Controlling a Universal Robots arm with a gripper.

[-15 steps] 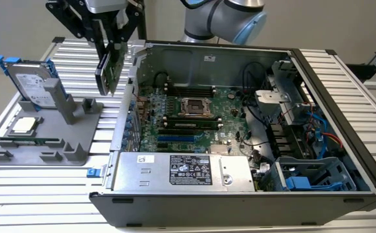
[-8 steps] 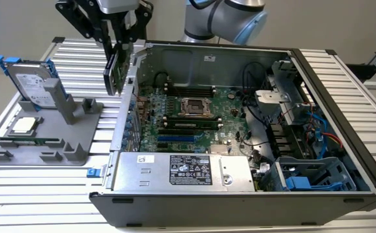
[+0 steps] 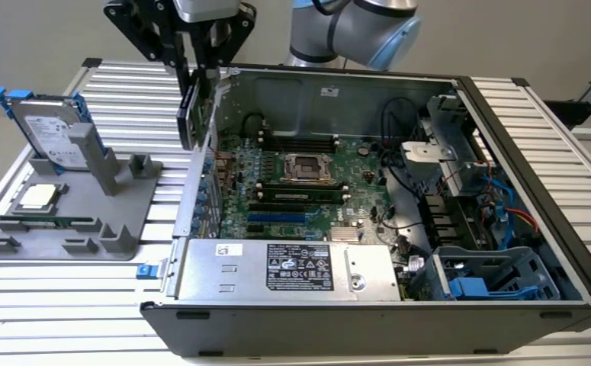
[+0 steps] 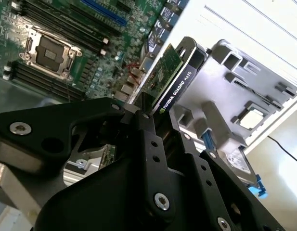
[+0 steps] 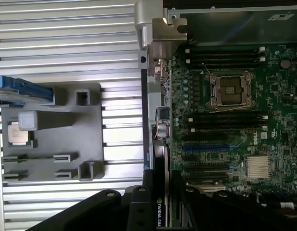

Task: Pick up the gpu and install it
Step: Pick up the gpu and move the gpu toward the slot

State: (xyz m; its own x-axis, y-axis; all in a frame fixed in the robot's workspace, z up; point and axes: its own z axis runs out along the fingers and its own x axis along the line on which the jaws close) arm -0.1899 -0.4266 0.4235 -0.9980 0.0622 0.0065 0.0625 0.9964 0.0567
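Gpu pinched by the end effector, hung with long axis level over the case wall; motherboard lies below, toward the exterior view's right.

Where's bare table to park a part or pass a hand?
Free: ribbed table on the near side of the grey fixture, and table at the exterior view's right of the case. Narrow strip between fixture and case wall. Crowded: inside the case around cables and drive cage; the gripper holds the gpu above that wall.
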